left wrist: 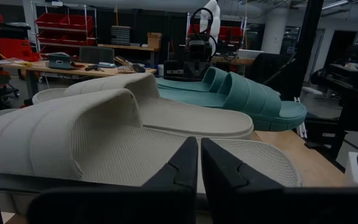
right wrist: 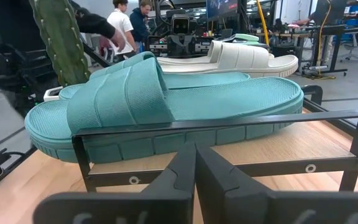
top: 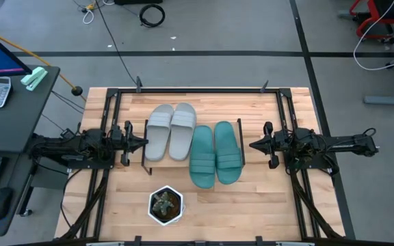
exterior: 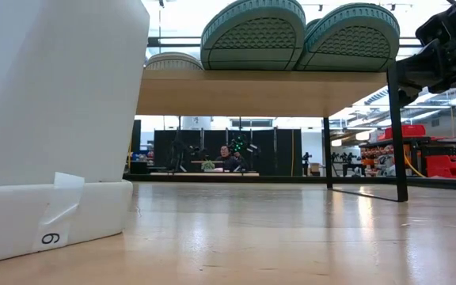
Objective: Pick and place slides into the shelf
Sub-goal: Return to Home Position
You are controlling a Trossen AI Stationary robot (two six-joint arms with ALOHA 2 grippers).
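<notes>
Retreat looks like the only work left, since all four slides already lie on the shelf.

From the high view, the grey pair takes the shelf's left half and the teal pair its right half, with the teal toes hanging over the front edge toward the plant pot. The left gripper points at the shelf's left end and the right gripper at its right end. Each is just beside the frame and carries nothing.

From the low view, you see the teal soles jutting over the shelf's board. The right arm hangs level with that board, close to the shelf's leg.

In the left wrist view, the left gripper's fingers are pinched to a thin slit and empty, with the nearer grey slide right ahead of the tips.

In the right wrist view, the right gripper's fingers are pressed together and empty. The shelf's black end rail crosses just ahead of them, and the teal slide lies just behind it.

Draw each arm straight back from its end of the shelf before you lift or swing it. Keep the fingers closed and slim so they cannot catch the rail or nudge an overhanging sole.
</notes>
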